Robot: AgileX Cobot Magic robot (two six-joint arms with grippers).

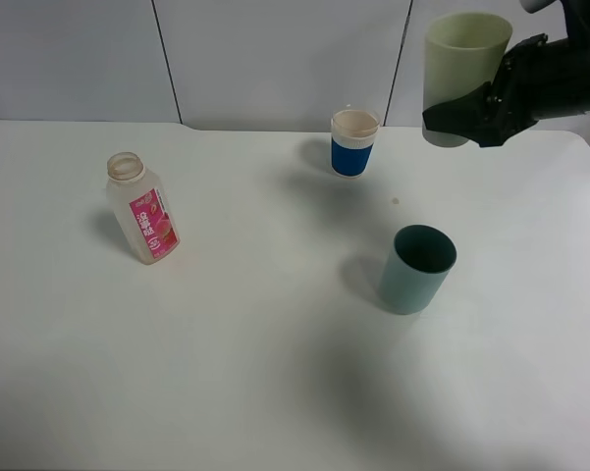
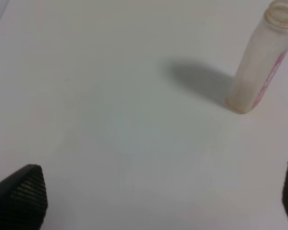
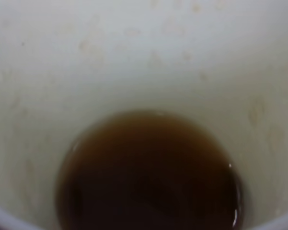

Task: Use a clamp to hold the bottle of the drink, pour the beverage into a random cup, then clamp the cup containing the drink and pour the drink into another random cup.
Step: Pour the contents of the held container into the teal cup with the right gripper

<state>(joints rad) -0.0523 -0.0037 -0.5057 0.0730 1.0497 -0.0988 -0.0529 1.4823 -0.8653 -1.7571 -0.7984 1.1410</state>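
Observation:
My right gripper [image 1: 463,114] is shut on the pale yellow-green cup [image 1: 459,77] and holds it upright, high above the table's far right. The right wrist view looks down into that cup [image 3: 144,57], where dark brown beverage [image 3: 148,177] covers the bottom. Below and in front of it, the dark teal cup [image 1: 417,267] stands upright on the table. At the left the uncapped bottle [image 1: 142,208] with its pink label looks empty. In the left wrist view the bottle [image 2: 261,62] is some way beyond my left gripper [image 2: 155,196], which is open and holds nothing.
A blue cup with a white rim [image 1: 354,143] stands near the back middle of the white table [image 1: 226,373]. A small drop mark [image 1: 395,202] lies between it and the teal cup. A panelled wall runs behind the table.

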